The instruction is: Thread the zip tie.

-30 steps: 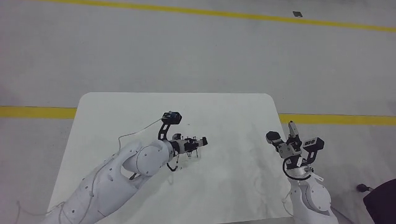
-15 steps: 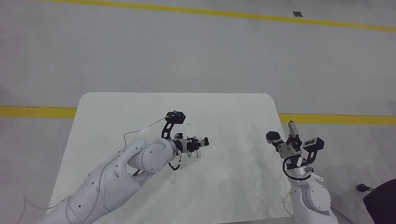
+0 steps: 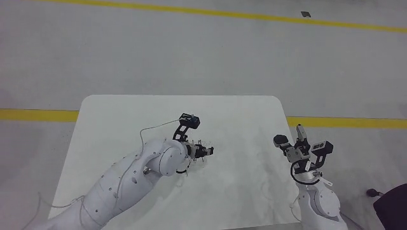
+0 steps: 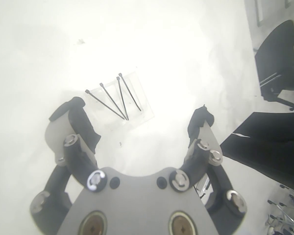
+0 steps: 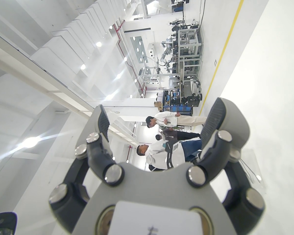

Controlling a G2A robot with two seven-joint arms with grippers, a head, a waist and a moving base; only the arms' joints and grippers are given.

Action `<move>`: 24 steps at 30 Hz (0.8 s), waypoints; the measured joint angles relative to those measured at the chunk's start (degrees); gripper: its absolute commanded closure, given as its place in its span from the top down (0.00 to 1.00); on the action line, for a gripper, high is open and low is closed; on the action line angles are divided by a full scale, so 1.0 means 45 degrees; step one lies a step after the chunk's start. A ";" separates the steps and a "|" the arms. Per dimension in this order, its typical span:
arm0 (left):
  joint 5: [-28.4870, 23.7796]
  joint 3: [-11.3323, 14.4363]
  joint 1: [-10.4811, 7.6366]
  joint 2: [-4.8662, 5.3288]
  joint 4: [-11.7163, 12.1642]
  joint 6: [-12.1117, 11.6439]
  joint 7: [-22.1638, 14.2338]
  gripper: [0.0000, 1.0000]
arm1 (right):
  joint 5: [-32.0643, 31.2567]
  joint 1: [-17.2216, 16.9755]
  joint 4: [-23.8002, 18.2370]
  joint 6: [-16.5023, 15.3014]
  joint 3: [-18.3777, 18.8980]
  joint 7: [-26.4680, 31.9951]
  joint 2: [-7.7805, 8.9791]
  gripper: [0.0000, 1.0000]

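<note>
Robotics lab, yellow floor lines (image 3: 191, 11), equipment racks (image 5: 189, 47), distant robot arms (image 5: 165, 51)

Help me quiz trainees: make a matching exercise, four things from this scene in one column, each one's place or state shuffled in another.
Column A
1. zip ties
2. clear tray
3. left gripper
4. right gripper

Column B
a. open, facing out into the room
b. open, facing the tray
c. flat on the white table
d. lying on the clear tray

Pairs: 1-d, 2-c, 3-b, 4-a
</note>
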 measured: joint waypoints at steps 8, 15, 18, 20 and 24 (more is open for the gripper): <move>0.1731 -0.1088 0.0414 -0.1663 0.0646 0.0000 -0.1311 1.00 | 0.0000 0.0000 0.0000 0.0000 0.0000 0.0000 0.0000 1.00; 0.1636 -0.1068 0.0406 -0.1638 0.0641 0.0000 -0.1294 1.00 | 0.0000 0.0000 0.0000 0.0000 0.0000 0.0000 0.0000 1.00; 0.1616 -0.1092 0.0424 -0.1642 0.0655 0.0000 -0.1271 1.00 | 0.0000 0.0000 0.0000 0.0000 0.0000 0.0000 0.0000 1.00; 0.1167 -0.1572 0.0605 -0.1693 0.0815 0.0000 -0.0841 1.00 | 0.0000 0.0000 0.0000 0.0000 0.0000 0.0000 0.0000 1.00; 0.0752 -0.2429 0.0788 -0.1936 0.1150 0.0000 -0.0646 1.00 | 0.0000 0.0000 0.0000 0.0000 0.0000 0.0000 0.0000 1.00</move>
